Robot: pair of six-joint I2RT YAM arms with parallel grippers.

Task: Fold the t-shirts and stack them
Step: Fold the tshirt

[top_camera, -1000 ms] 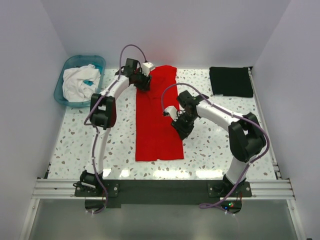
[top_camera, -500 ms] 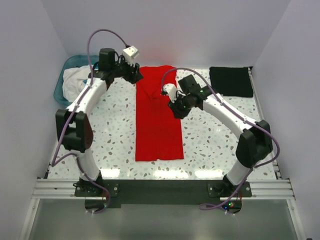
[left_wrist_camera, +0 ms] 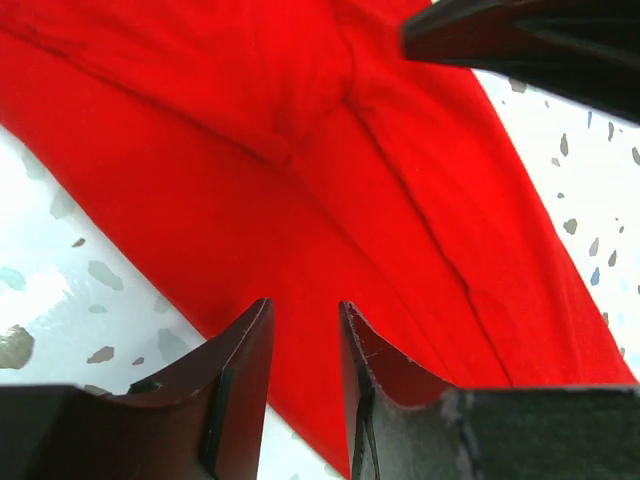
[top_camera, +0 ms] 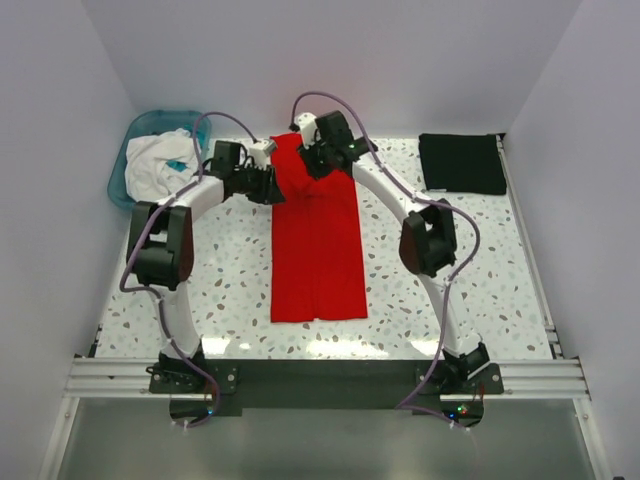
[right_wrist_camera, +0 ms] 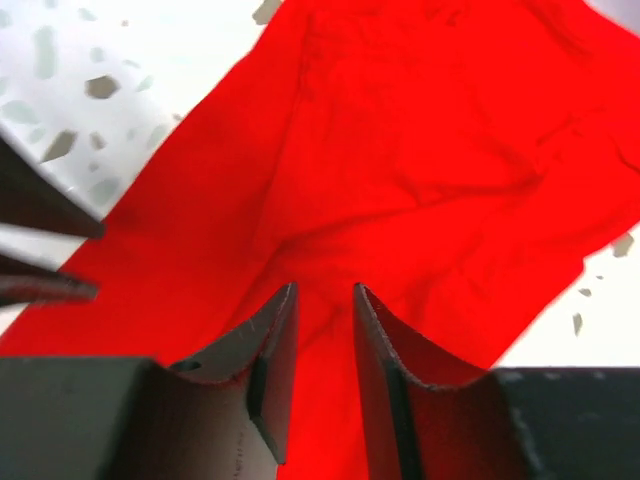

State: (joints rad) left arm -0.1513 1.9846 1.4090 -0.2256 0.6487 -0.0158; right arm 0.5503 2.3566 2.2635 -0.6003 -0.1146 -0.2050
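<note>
The red t-shirt [top_camera: 318, 240] lies as a long narrow strip down the middle of the table, smooth at the near end and wrinkled at the far end. My left gripper [top_camera: 268, 186] is at its far left edge. In the left wrist view [left_wrist_camera: 305, 305] its jaws are slightly apart just over the cloth's edge [left_wrist_camera: 300, 150], holding nothing. My right gripper [top_camera: 314, 166] is over the shirt's far end. In the right wrist view [right_wrist_camera: 325, 288] its jaws are slightly apart above the wrinkled red cloth [right_wrist_camera: 420, 150]. The black t-shirt [top_camera: 462, 163] lies folded flat at the far right.
A teal basin [top_camera: 137, 133] holding white cloth [top_camera: 160, 165] stands at the far left corner, just behind my left arm. The two grippers are close together over the shirt's far end. White walls enclose the speckled table [top_camera: 440, 290].
Both grippers have come to the red shirt's far end. The right one moved up from the shirt's middle right edge. The left one swung up toward the basin, then came down at the far left edge.
</note>
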